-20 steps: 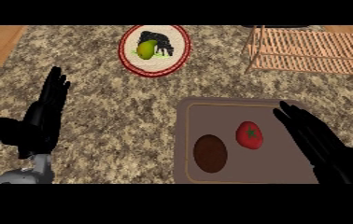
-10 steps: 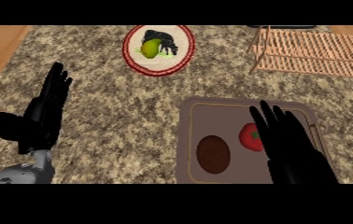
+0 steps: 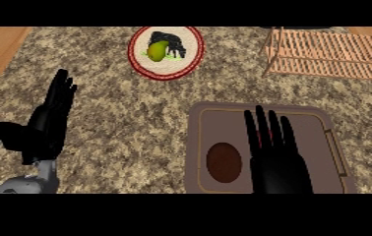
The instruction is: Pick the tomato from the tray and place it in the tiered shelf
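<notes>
My right hand [image 3: 280,168] lies over the brown tray [image 3: 210,117] at the lower right, fingers straight and pointing away from me. Those fingers [image 3: 263,132] cover the spot where the red tomato sat, so the tomato is almost wholly hidden. I see no curl around it. The tiered shelf [image 3: 320,53], made of pale wooden slats, stands at the far right of the counter, well beyond the tray. My left hand [image 3: 47,127] rests open at the left edge, fingers up.
A dark brown oval item [image 3: 224,162] lies on the tray just left of my right hand. A red-rimmed plate [image 3: 181,69] at the far middle holds a green fruit [image 3: 157,50] and has a black cow printed on it. Speckled stone counter [image 3: 123,112] spreads between plate and tray.
My right hand has swept leftward across the tray, from its right edge to directly over the tomato, hiding it. The left hand has stayed put.
</notes>
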Controlling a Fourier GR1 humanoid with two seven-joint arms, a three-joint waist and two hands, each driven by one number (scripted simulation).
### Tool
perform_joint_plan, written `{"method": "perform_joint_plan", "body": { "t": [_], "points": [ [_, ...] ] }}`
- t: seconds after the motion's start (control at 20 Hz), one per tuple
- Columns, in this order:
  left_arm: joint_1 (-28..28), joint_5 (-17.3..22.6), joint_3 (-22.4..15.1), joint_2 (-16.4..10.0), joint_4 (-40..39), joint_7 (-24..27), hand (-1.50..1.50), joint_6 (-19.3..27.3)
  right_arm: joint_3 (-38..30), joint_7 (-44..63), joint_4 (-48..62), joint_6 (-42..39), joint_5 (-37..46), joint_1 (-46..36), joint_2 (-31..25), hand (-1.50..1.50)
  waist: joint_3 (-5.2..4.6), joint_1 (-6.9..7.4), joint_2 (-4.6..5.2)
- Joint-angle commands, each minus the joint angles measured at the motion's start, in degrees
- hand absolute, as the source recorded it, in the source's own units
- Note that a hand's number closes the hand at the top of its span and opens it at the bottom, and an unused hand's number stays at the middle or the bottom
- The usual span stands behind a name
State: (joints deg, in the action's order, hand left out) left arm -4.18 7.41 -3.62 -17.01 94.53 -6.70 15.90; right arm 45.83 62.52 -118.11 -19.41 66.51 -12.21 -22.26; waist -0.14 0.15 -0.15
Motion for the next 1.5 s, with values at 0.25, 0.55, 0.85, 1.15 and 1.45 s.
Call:
{"method": "perform_joint_plan", "body": {
  "t": [0.25,0.55,0.85,1.15,1.45],
  "points": [
    [1.7,-0.2,1.5,0.0,1.9,-0.7,0.00,-1.8,-3.6,1.9,4.2,-4.5,5.8,3.0,5.9,-1.50,0.13,-0.06,0.08],
    [0.0,-0.4,3.0,0.1,2.5,-3.3,0.00,-2.8,-6.6,-3.3,3.7,-4.5,8.2,7.6,5.7,-1.50,0.14,-0.23,0.08],
    [-1.9,-4.5,1.3,4.4,-0.7,-1.5,0.00,-1.7,-7.5,-8.8,8.8,3.4,12.9,10.5,7.8,-1.50,0.15,-0.32,0.12],
    [0.8,-6.1,1.3,6.0,5.1,-4.2,0.00,-1.5,-11.8,-13.9,12.2,4.3,12.9,8.8,9.4,-1.50,0.15,-0.10,0.12],
    [-0.7,-3.8,5.8,4.9,-0.9,-0.8,0.00,-6.1,-15.1,-18.0,21.1,9.6,13.4,7.4,11.9,-1.50,0.14,-0.09,0.19]
  ]
}}
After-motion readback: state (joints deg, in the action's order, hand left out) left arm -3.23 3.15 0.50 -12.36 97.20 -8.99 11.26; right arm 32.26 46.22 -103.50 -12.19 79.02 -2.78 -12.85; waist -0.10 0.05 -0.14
